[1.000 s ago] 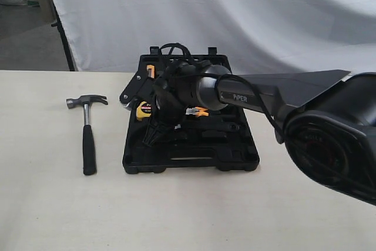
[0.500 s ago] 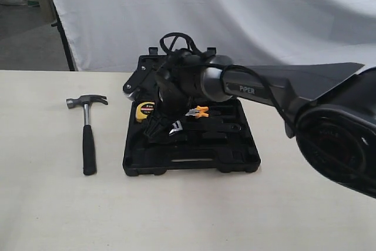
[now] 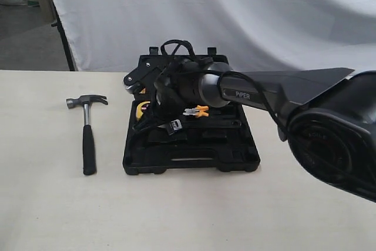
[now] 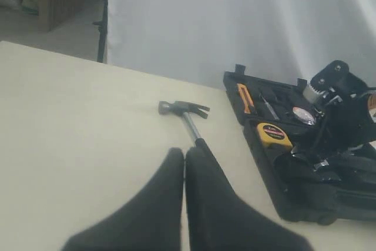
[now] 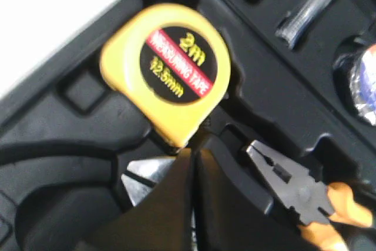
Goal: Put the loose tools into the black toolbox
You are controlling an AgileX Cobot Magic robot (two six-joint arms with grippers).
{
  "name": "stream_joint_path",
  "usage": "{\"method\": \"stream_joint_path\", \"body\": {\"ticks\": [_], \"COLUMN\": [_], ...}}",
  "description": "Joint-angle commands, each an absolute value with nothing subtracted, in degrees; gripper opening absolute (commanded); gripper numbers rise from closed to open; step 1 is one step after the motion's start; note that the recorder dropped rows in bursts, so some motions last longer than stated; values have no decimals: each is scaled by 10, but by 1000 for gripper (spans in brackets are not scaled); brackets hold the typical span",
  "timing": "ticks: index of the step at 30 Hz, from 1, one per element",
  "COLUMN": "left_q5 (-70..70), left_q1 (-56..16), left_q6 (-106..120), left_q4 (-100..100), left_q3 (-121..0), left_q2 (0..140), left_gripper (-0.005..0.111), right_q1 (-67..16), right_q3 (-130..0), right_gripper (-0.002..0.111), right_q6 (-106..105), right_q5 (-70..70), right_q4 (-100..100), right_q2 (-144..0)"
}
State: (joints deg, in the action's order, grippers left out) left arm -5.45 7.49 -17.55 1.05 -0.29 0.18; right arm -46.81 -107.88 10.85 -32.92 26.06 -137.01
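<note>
The black toolbox (image 3: 194, 160) lies open mid-table. A yellow tape measure (image 3: 141, 109) and orange-handled pliers (image 3: 198, 110) rest in its recesses. My right gripper (image 3: 148, 125) hangs over the box's left half. In the right wrist view it (image 5: 192, 152) is shut and empty, its tips just below the tape measure (image 5: 170, 69) and beside the pliers (image 5: 299, 192), above a silver tool end (image 5: 144, 180). A loose hammer (image 3: 88, 127) lies on the table left of the box. My left gripper (image 4: 185, 152) is shut and empty with the hammer some way ahead of it; the exterior view does not show it.
A roll of tape (image 5: 364, 83) and a screwdriver (image 5: 311, 4) sit in recesses at the back of the toolbox (image 5: 276, 86). A white cloth backdrop (image 3: 235, 10) hangs behind the table. The toolbox (image 4: 276, 186) also shows in the left wrist view.
My right wrist has turned and lifted slightly over the toolbox's left half, and a silver tool end now shows under it. The hammer has not moved.
</note>
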Motion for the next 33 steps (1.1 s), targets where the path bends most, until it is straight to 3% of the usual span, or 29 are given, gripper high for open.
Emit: {"method": "stream_joint_path", "body": {"ticks": [1,15,24,33], "left_q5": [-50,-50,-50,-50], "left_q1": [89,89,89,89], "left_q6": [-178,-178,-178,-178], "left_q4": [13,13,13,13], "left_q3": [-4,-4,-4,-4], "left_q2": [0,0,0,0], "left_gripper": [1,1,1,1], "right_q1": [-454,-467,-467,-469], "right_q3": [-1074,-1074,-1064,-1083], "right_gripper": [0,0,0,0], "right_q6": [151,141,154,127], "right_q5": [-381,-409,-355,-446], "right_q4": [246,246,241,236], "right_q2": [-1391,-1297,-1364,-1360]}}
